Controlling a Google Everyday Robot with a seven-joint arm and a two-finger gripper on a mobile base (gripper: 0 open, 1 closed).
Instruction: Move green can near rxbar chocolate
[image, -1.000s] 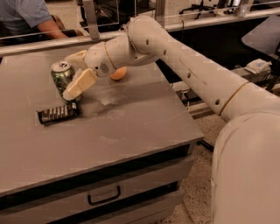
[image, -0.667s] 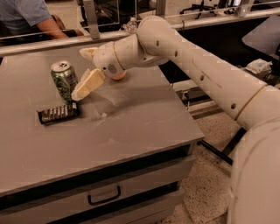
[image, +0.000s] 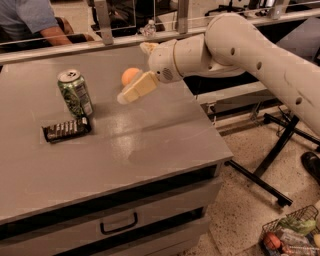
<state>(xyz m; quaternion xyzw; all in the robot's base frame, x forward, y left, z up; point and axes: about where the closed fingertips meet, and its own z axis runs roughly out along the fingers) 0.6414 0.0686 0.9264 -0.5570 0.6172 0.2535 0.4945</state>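
The green can stands upright on the grey table at the left, with its silver top and pull tab showing. The rxbar chocolate, a dark flat bar, lies just in front of the can and almost touches its base. My gripper hovers to the right of the can, clear of it, open and empty. Its lower cream finger points down-left toward the table.
An orange ball sits on the table behind the gripper's lower finger. A person leans at the back left behind a rail. A small bottle stands at the back. A basket of groceries sits on the floor at the right.
The gripper has moved away from the green can and drawn back to the right and up. The can stays upright beside the bar.
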